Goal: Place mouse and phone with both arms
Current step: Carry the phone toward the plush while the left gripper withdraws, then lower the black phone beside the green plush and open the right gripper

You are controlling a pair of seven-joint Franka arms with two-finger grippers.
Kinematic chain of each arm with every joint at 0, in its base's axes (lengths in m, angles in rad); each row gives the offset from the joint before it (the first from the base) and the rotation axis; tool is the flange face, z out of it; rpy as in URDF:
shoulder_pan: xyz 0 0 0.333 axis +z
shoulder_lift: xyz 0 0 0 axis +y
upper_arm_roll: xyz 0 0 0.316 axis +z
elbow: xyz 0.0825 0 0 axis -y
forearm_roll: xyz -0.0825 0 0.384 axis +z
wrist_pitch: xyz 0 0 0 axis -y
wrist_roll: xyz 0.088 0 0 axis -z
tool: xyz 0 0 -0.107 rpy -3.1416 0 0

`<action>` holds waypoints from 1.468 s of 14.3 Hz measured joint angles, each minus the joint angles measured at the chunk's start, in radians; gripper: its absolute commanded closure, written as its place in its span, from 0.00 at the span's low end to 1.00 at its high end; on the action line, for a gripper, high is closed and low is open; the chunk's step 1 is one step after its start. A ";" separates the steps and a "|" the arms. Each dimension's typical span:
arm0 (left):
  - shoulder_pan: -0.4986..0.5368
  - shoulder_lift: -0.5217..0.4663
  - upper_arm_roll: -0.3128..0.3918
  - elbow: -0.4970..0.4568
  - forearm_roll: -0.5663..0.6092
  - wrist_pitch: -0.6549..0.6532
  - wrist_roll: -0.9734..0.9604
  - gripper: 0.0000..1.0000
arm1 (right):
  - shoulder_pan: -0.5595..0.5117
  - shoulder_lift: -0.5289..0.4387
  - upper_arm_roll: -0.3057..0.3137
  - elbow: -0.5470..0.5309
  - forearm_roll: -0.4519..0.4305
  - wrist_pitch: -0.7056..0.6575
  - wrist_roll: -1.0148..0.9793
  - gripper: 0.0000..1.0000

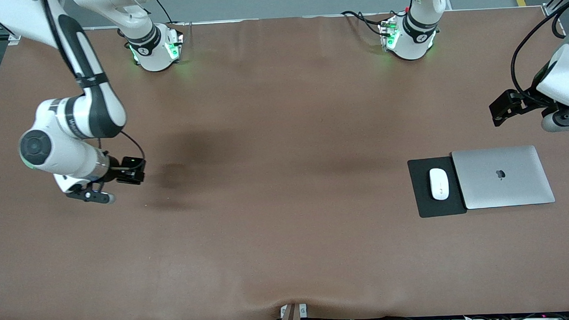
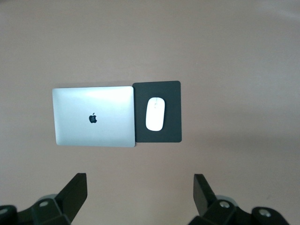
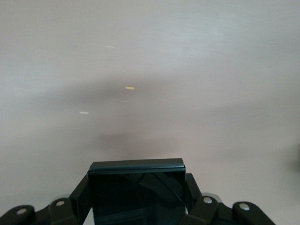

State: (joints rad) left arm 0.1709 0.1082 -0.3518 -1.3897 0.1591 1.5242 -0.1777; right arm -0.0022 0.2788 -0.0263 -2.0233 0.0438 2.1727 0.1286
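Mouse (image 1: pixel 439 183): I log it placed on pad (image 1: pixel 434 188), at laptop's (image 1: pixel 503 177) nine o'clock. Phone (image 3: pixel 137 190): clamped in right gripper (image 1: pixel 89 195), aloft, undelivered. Left gripper (image 2: pixel 138 194): fingers wide, empty.

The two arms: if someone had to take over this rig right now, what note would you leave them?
Right tool: shut on the phone, held up over bare table toward the right arm's end.
Left tool: open and empty, waiting above the table at the left arm's end.
Mouse: lying on the black pad, which sits beside the closed silver laptop.
Done: the mouse is placed; the phone is picked up.
Left: the phone is not yet set down.
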 measured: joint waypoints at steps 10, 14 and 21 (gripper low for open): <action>-0.173 -0.081 0.206 -0.072 -0.119 -0.016 0.000 0.00 | -0.242 0.034 0.000 -0.172 -0.029 0.243 -0.294 1.00; -0.176 -0.091 0.209 -0.099 -0.121 -0.016 -0.001 0.00 | -0.270 0.127 0.000 -0.175 -0.029 0.342 -0.311 0.92; -0.176 -0.090 0.211 -0.106 -0.121 -0.016 -0.002 0.00 | -0.276 0.171 0.003 -0.153 -0.029 0.370 -0.311 0.00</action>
State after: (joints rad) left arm -0.0048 0.0178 -0.1411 -1.4958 0.0384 1.5083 -0.1798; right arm -0.2783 0.4495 -0.0231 -2.1764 0.0144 2.5427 -0.1825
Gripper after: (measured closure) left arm 0.000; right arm 0.004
